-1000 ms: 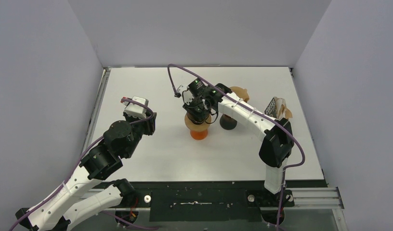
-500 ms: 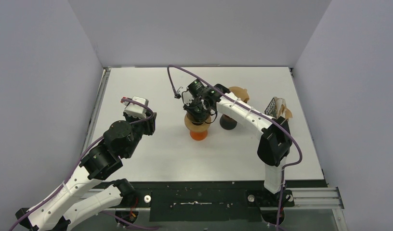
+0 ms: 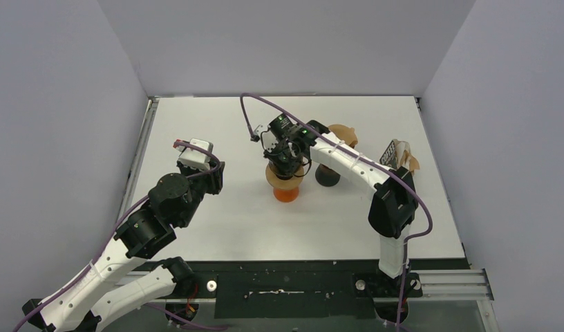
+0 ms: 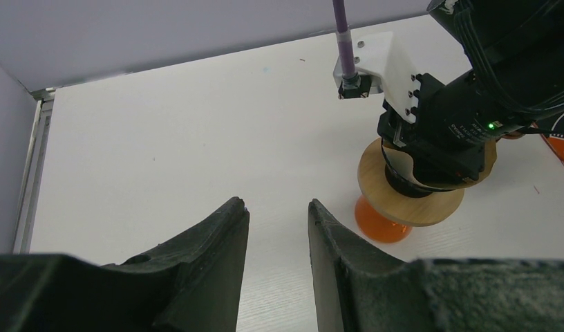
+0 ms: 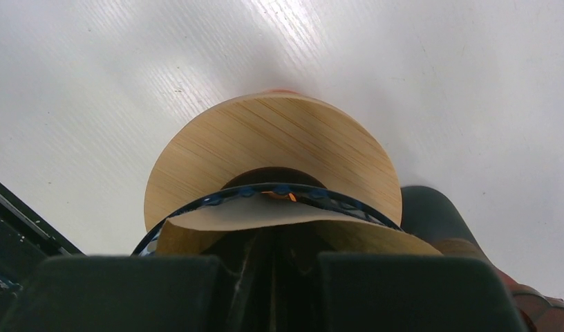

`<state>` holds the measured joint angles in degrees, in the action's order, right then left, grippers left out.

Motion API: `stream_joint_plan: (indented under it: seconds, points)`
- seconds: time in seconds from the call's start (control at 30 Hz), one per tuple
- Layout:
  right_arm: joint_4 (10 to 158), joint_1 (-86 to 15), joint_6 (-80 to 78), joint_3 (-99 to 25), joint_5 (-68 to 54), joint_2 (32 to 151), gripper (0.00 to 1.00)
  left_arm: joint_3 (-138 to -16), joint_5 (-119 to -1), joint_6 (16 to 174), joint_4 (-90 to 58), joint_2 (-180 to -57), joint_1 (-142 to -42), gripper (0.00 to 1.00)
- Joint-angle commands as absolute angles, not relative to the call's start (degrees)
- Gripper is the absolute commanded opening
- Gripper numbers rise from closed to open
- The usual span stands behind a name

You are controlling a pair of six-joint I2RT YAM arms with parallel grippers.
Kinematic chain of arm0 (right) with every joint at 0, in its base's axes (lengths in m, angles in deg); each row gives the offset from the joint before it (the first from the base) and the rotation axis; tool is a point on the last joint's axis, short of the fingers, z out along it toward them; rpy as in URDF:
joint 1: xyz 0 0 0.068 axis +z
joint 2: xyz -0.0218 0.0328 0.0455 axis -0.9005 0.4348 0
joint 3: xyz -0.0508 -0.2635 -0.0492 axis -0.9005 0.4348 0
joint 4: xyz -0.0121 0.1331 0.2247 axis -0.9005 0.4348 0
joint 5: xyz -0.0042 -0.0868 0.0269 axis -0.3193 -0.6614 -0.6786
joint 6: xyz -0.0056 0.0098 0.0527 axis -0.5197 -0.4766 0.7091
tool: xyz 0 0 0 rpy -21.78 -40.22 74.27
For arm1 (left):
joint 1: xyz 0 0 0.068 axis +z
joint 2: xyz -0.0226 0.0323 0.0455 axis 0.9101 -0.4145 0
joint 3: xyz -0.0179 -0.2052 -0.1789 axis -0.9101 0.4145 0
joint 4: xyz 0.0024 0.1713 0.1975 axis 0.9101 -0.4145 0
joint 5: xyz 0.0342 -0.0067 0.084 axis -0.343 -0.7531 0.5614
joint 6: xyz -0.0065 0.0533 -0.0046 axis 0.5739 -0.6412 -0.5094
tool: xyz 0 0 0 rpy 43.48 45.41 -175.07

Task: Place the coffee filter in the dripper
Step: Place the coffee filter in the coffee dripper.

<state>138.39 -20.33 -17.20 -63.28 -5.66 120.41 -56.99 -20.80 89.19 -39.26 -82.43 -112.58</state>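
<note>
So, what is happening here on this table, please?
The right arm reaches over the dripper, which stands near the middle of the table. The right gripper is shut and appears to pinch the brown coffee filter, whose paper already sits partly inside the dripper. The left gripper hangs open and empty to the left, apart from the dripper.
</note>
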Motion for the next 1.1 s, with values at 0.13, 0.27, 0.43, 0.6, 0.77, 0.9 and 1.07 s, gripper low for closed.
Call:
stream_joint_plan:
  seconds: [0.13, 0.27, 0.43, 0.6, 0.77, 0.9, 1.07]
  points:
    - [139.4, -20.3, -15.7, -67.5, -7.9, 119.8, 0.0, -57.2, -21.0, 89.1, -36.9, -82.1, -112.3, 0.35]
    - [139.9, -20.2, -15.7, -68.1, -8.9, 119.4, 0.0, -57.2, -21.0, 89.1, -36.9, -82.1, -112.3, 0.35]
    - [140.4, -20.2, -15.6, -69.0, -10.2, 118.9, 0.0, -57.1, -21.0, 89.1, -36.9, -82.2, -112.3, 0.35]
    - [140.2, -20.2, -15.2, -70.1, -10.6, 118.1, 0.0, -57.2, -21.0, 89.1, -36.9, -82.2, -112.3, 0.35]
    - [139.7, -20.2, -14.7, -71.0, -10.7, 116.9, 0.0, -57.2, -21.1, 89.1, -36.9, -82.3, -112.3, 0.35]
    - [139.5, -20.2, -14.3, -71.4, -10.8, 116.2, 0.0, -57.2, -21.0, 89.1, -36.9, -82.5, -112.3, 0.35]
    - [139.1, -20.3, -13.9, -72.0, -11.1, 115.0, 0.0, -57.1, -21.1, 89.1, -37.0, -82.6, -112.3, 0.35]
